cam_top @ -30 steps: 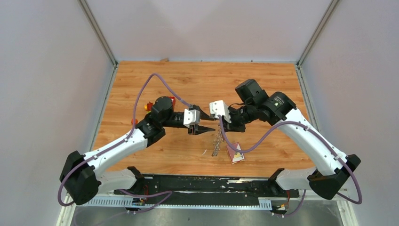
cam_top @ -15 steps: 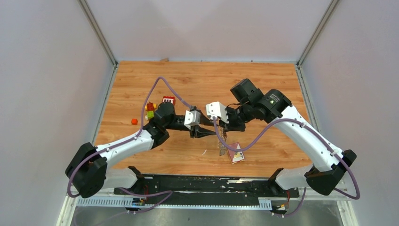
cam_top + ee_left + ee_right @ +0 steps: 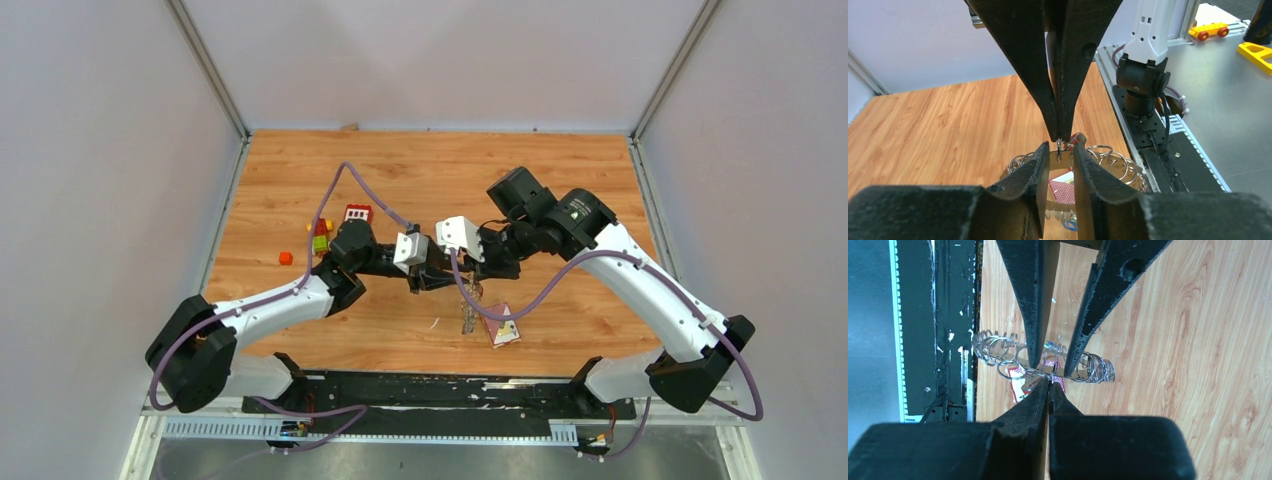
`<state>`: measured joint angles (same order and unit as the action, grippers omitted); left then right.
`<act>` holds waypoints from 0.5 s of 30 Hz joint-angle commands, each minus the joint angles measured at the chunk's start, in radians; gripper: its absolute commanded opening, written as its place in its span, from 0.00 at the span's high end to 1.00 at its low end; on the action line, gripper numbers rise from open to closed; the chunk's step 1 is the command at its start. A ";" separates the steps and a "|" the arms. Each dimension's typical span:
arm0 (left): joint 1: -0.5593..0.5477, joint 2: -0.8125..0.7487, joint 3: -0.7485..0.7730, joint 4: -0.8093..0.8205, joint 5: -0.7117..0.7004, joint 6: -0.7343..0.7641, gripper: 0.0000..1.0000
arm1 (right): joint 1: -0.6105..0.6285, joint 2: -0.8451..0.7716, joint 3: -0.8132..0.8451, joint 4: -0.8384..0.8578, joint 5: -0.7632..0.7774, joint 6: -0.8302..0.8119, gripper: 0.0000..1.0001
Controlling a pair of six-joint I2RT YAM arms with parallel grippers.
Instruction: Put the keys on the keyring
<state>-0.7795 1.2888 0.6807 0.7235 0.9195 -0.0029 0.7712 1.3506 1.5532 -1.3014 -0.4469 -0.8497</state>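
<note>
Far left on the worktop: a few toy bricks, well apart from the action. Left claw raised mid-scene, jaws narrowed but not met, a clear gap between them. They straddle the spot where the other arm's tip holds the ring's rim; can't tell if they touch anything. Right claw meets it tip to tip, clenched tight on a thin wire loop at the rim of the keyring. The ring hangs from that pinch, lifted off the wood, just below where the two claws meet. Maroon card lies flat on the boards beneath it and a little to the right. Progress, as a judgement: early to middle. The ring is picked up and presented between the arms, but no keys can be made out threaded or held. Tiny red and blue-green flecks among the loops could be tags, too small to say. Threading looks wholly left to do. The ring itself: silvery grey, open centre, its rim crowded with small overlapping wire loops like a coil, bright and thin, seen nearly edge-on from the right wrist
</note>
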 commanded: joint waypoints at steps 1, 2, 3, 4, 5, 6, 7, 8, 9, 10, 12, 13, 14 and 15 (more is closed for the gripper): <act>-0.007 0.011 0.007 0.044 0.007 -0.020 0.70 | 0.006 -0.021 0.035 0.023 -0.015 0.009 1.00; -0.008 0.011 0.008 0.042 0.008 -0.021 0.72 | 0.004 -0.021 0.033 0.024 -0.016 0.009 1.00; -0.009 0.013 0.008 0.041 0.006 -0.019 0.73 | 0.004 -0.022 0.032 0.026 -0.018 0.009 1.00; -0.010 0.013 0.008 0.037 0.007 -0.018 0.74 | 0.005 -0.023 0.030 0.028 -0.018 0.012 1.00; -0.012 0.013 0.008 0.033 0.004 -0.016 0.74 | 0.004 -0.024 0.029 0.031 -0.017 0.012 1.00; -0.012 0.013 0.008 0.032 0.003 -0.013 0.74 | 0.005 -0.024 0.028 0.031 -0.018 0.013 1.00; -0.013 0.015 0.007 0.028 0.002 -0.012 0.75 | 0.005 -0.025 0.028 0.033 -0.019 0.014 1.00; -0.015 0.015 0.007 0.027 0.000 -0.010 0.75 | 0.005 -0.025 0.028 0.034 -0.021 0.014 1.00; -0.016 0.016 0.007 0.027 -0.001 -0.010 0.75 | 0.004 -0.026 0.026 0.036 -0.022 0.015 1.00; -0.017 0.019 0.007 0.028 -0.003 -0.012 0.75 | 0.004 -0.028 0.024 0.038 -0.024 0.017 1.00; -0.018 0.022 0.006 0.040 -0.003 -0.022 0.76 | 0.004 -0.029 0.021 0.040 -0.026 0.018 1.00; -0.018 0.022 0.008 0.043 -0.004 -0.025 0.76 | 0.004 -0.030 0.019 0.040 -0.026 0.018 1.00; -0.018 0.023 0.010 0.045 -0.005 -0.026 0.77 | 0.005 -0.030 0.018 0.042 -0.027 0.018 1.00; -0.018 0.024 0.011 0.045 -0.004 -0.028 0.77 | 0.005 -0.030 0.017 0.043 -0.028 0.018 1.00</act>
<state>-0.7925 1.3056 0.6807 0.7277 0.9154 -0.0174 0.7712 1.3506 1.5532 -1.3003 -0.4522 -0.8398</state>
